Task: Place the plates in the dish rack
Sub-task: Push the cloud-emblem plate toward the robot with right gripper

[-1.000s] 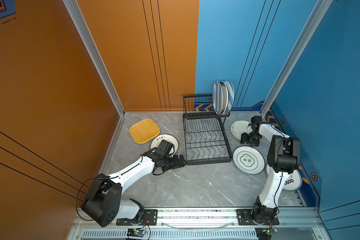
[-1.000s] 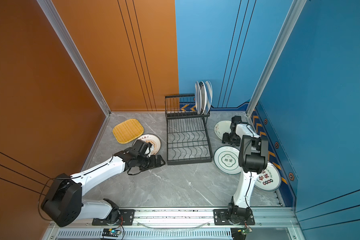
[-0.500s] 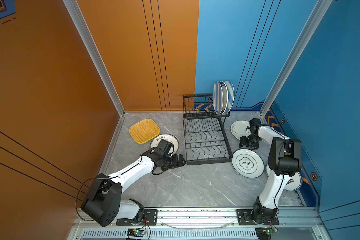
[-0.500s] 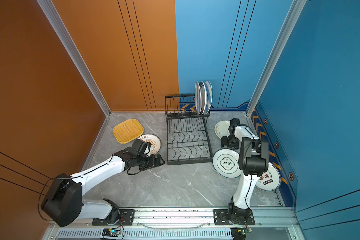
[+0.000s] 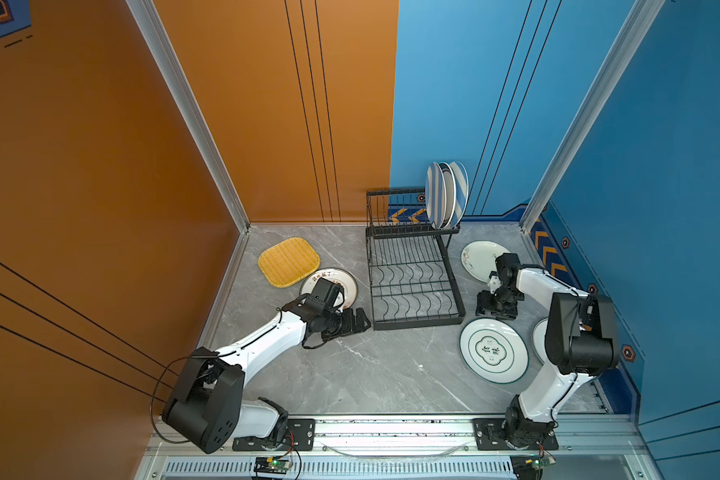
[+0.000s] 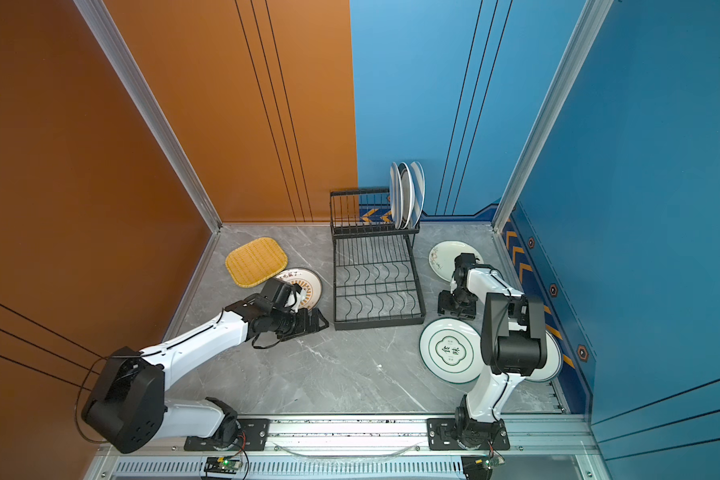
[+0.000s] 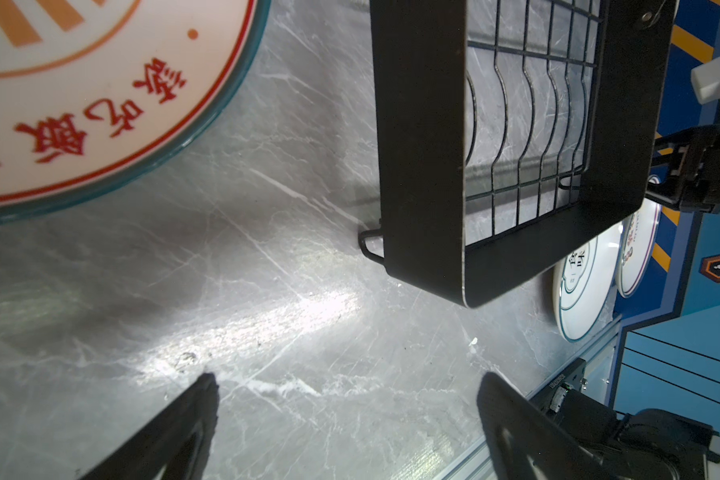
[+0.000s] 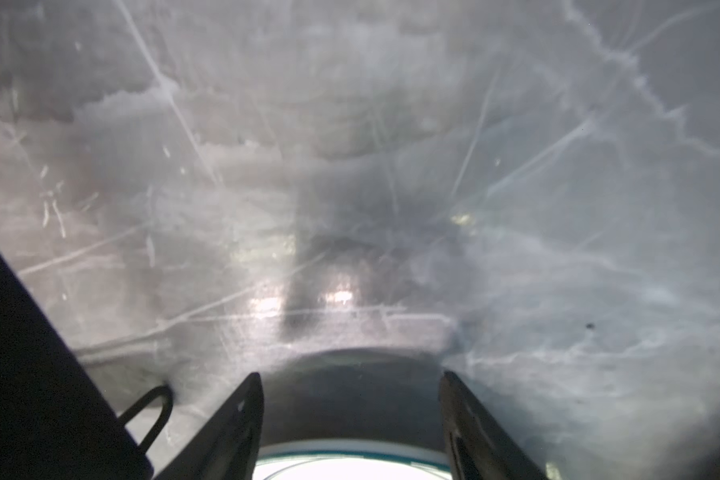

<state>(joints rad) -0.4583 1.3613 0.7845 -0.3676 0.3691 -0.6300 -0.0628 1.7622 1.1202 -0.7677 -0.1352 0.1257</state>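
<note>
Left arm (image 5: 262,340) is stretched out low from its near-left base toward the middle. The left gripper (image 5: 361,322) sits sideways just over the surface (image 5: 350,374), fingers (image 7: 200,411) spread really wide, nothing in them. Right arm (image 5: 574,332) is bent at the elbow, forearm reaching far-left. The right gripper (image 5: 496,312) points down with its fingers (image 8: 242,407) partly apart, empty too.

We see a grey marble tabletop (image 5: 350,374), black dish rack (image 5: 416,323) just ahead of our left gripper (image 5: 360,323), sunburst plate (image 5: 348,282) beside that gripper, yellow woven mat (image 5: 288,262) beyond it, green-rimmed plate (image 5: 493,351) at the tips of our right gripper (image 5: 495,311), floral plate (image 5: 479,259) behind it, partly hidden plate (image 5: 540,336) alongside.
</note>
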